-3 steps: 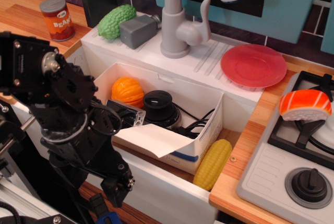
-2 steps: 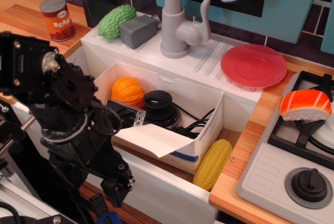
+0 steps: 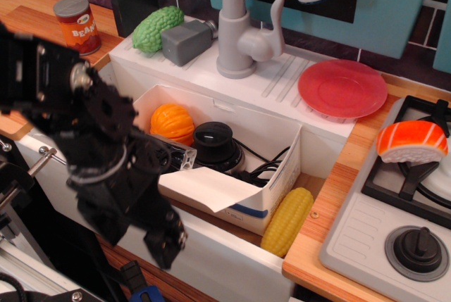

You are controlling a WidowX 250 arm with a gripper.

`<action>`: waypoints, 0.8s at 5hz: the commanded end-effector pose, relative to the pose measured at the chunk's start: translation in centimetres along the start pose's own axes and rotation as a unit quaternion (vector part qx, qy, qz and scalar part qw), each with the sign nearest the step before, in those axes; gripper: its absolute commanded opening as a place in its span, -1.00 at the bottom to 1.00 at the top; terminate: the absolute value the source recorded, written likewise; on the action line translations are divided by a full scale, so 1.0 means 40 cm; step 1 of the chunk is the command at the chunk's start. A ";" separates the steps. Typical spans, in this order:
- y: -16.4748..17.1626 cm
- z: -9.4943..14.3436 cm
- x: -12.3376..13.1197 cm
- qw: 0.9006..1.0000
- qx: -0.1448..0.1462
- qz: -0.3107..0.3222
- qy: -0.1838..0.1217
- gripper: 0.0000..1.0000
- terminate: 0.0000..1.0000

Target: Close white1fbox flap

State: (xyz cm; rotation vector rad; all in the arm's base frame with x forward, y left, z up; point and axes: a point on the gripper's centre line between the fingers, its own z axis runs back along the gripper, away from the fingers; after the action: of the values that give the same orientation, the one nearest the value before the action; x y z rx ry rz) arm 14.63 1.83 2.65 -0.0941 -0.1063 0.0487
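White1fbox (image 3: 271, 175) is sitting open in the sink (image 3: 211, 246), holding an orange fruit (image 3: 172, 122) and a black round object (image 3: 215, 143), with corn (image 3: 287, 221) lying just right of it. Its flap (image 3: 208, 188) is leaning outward over the near side. Black gripper (image 3: 165, 242) is hanging near-left of the box; I cannot tell whether its fingers are spread.

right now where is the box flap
The flap lies centre-left of the view, folded outward over the near edge of the white box in the sink, just right of the gripper and left of the yellow corn.
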 end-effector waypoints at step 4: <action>-0.006 0.061 0.215 0.997 0.014 -0.070 -0.039 1.00 -1.00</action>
State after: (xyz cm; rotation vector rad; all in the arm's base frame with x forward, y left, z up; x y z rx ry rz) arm 22.70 2.24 5.25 -0.0641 -0.1659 -0.0893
